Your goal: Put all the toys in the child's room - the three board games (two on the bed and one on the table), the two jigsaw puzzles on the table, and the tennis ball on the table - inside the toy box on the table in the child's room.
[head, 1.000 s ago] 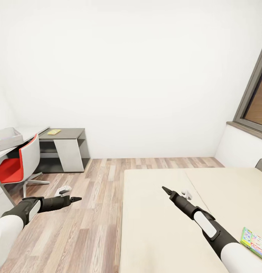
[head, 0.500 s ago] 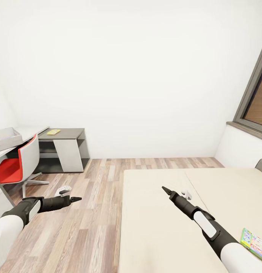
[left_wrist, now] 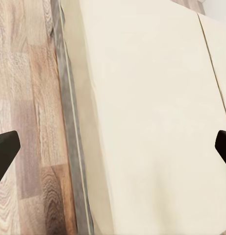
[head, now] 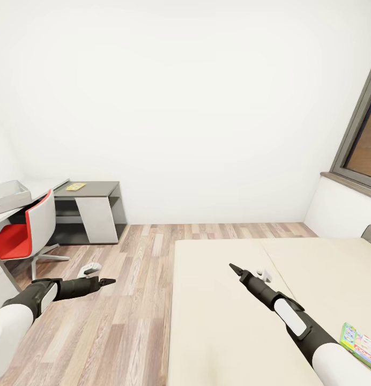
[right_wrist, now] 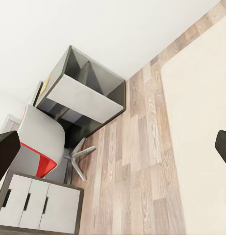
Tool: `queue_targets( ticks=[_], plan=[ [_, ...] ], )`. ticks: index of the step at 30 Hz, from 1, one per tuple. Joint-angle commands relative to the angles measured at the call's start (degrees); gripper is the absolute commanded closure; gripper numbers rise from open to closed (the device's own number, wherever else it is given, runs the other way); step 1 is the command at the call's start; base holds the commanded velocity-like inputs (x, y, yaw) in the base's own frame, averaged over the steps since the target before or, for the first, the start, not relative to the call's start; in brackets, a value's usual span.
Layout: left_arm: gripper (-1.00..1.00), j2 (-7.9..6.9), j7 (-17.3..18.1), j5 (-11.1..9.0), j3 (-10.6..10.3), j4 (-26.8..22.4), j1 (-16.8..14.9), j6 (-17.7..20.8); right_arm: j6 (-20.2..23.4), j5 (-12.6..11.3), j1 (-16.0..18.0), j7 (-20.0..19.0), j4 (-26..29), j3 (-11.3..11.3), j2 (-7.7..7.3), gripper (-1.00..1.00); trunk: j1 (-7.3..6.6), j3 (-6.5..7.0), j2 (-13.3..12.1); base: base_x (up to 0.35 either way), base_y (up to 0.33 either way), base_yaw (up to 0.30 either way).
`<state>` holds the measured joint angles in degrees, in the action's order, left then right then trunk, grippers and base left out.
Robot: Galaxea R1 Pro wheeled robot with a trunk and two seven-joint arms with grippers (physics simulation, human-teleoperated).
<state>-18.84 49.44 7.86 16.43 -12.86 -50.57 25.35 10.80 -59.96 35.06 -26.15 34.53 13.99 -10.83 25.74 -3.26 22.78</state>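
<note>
The robot faces a white wall (head: 196, 107), with the bed (head: 228, 321) near on the right and plank floor (head: 126, 300) on the left. The bed's beige mattress has a grey frame along its left edge.

The left gripper (head: 106, 281) hangs over the floor, near left, pointing right toward the bed. In the left wrist view its two dark fingertips (left_wrist: 6, 149) sit wide apart at the picture's edges, with the mattress and frame between them, so the jaws stand apart.

The right gripper (head: 235, 268) reaches out over the mattress, touching nothing. In the right wrist view its fingertips (right_wrist: 5, 149) are likewise spread to the edges, so it is apart as well and holds nothing.

One board game (head: 360, 346), green-edged and colourful, lies flat on the mattress at the near right, just right of the right arm and partly cut off by the picture's edge.

At the far left the toy box (head: 8, 195) stands on the table (head: 38, 188). A red chair (head: 27, 233) with a white back is pulled in by the table. Right of the table is a dark grey cabinet (head: 94, 212), with a small flat yellow-green thing (head: 76, 186) on its top, too small to identify. A window (head: 362, 145) with a grey frame is at the far right.
</note>
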Motion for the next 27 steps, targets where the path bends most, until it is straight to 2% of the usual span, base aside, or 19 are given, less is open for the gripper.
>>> queue_targets(
  ticks=[1, 8, 22, 27],
  plan=[
    [-1.0, 0.03, 0.31, 0.58, 0.5, -0.06, -0.06, 0.37, 0.19, -0.6, 0.05, -0.04, 0.01, 0.25, -0.07, -1.0, 0.04, -0.13, 0.13, 0.0, -0.086, 0.0],
    [-1.0, 0.03, 0.31, 0.58, 0.52, -0.06, -0.06, 0.37, 0.19, -0.6, 0.03, -0.06, 0.01, 0.25, -0.07, -1.0, 0.04, -0.13, 0.13, 0.0, -0.168, 0.0],
    [-1.0, 0.03, 0.31, 0.5, 0.53, -0.06, -0.06, 0.37, 0.19, -0.6, 0.01, -0.05, 0.0, 0.25, 0.02, -1.0, 0.04, -0.13, 0.13, 0.0, -0.03, 0.0],
    [-1.0, 0.03, 0.31, 0.49, 0.53, -0.06, -0.06, 0.38, 0.19, -0.6, 0.02, -0.05, 0.0, 0.25, 0.02, -1.0, 0.04, -0.13, 0.13, 0.0, -0.136, 0.0]
  ],
)
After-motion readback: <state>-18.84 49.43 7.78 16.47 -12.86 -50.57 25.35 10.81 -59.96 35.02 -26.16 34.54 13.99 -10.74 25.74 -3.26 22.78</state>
